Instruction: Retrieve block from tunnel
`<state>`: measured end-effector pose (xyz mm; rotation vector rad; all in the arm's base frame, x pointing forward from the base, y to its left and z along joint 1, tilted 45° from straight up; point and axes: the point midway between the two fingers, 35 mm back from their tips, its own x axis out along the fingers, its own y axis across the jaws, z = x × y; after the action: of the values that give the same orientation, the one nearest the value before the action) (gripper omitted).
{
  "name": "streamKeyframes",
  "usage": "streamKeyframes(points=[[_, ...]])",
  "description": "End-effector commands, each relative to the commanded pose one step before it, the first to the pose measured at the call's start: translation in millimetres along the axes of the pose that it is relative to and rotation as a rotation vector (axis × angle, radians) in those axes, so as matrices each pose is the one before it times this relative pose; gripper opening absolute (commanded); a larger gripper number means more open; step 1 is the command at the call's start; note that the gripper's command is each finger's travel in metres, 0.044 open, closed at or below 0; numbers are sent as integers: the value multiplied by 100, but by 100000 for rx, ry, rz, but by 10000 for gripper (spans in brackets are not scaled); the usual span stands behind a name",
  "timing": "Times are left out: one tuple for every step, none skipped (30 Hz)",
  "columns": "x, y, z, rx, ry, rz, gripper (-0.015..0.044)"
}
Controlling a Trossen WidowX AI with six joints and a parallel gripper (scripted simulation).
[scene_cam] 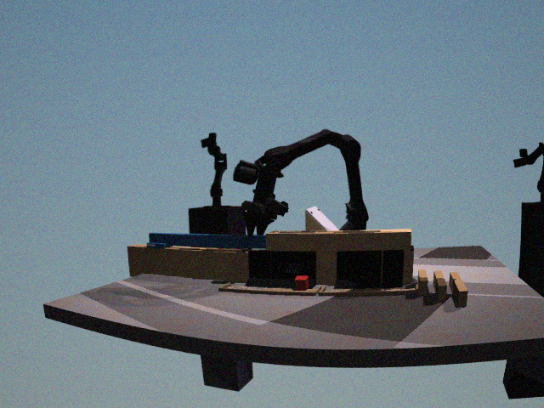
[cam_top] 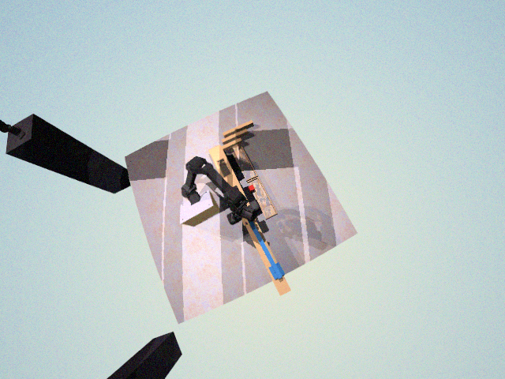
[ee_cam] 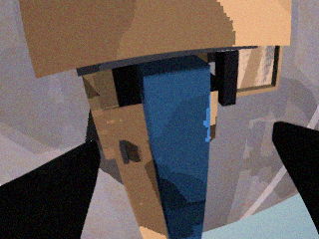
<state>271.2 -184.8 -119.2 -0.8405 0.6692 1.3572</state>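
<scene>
- Evidently the red block (cam_top: 251, 187) (scene_cam: 301, 282) lies outside the tunnel housing (cam_top: 217, 153) (scene_cam: 325, 268) (ee_cam: 150, 30), before its left opening in the exterior view, within a low-rimmed tray (scene_cam: 263, 290) (ee_cam: 259, 91). The rim probably serves to catch it and stop it straying.
- The blue handle (cam_top: 266, 250) (scene_cam: 193, 240) (ee_cam: 179, 124) projects left along the wooden rail (cam_top: 284, 287) (scene_cam: 189, 262) (ee_cam: 131, 174), presumably so the cage can be worked from outside.
- Three loose rods (scene_cam: 457, 290) lie at the right end, apart from the block; no need for them is apparent.
- Gripper (cam_top: 249, 220) (scene_cam: 256, 233) (ee_cam: 186, 136): fingers wide apart, nothing clamped, pointing down about the handle.
- Arm (cam_top: 218, 179) (scene_cam: 307, 142): arched high from its base, wrist bent downward.
- Judgement: handle work appears finished; lifting clear, then crossing to the block, should follow. Fingers could snag the handle.
</scene>
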Motion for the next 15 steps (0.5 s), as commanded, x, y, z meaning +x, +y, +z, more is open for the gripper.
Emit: streamKeyframes(points=[[681, 126, 179, 503, -337, -223, 440], [156, 31, 30, -1, -5, -3, 440], [156, 32, 31, -1, -6, -3, 440], [156, 33, 32, -1, -6, -3, 440], [155, 33, 32, -1, -6, -3, 440], [155, 34, 33, -1, -7, -3, 440], [154, 35, 34, -1, -7, -3, 440], [154, 35, 34, -1, -7, -3, 440], [154, 36, 35, -1, -8, -3, 440], [153, 37, 35, -1, -8, -3, 440], [153, 37, 36, -1, -8, -2, 440], [-511, -113, -165, -480, 328, 235, 414], [0, 0, 0, 0, 0, 0, 387], [0, 0, 0, 0, 0, 0, 361], [0, 0, 0, 0, 0, 0, 335]])
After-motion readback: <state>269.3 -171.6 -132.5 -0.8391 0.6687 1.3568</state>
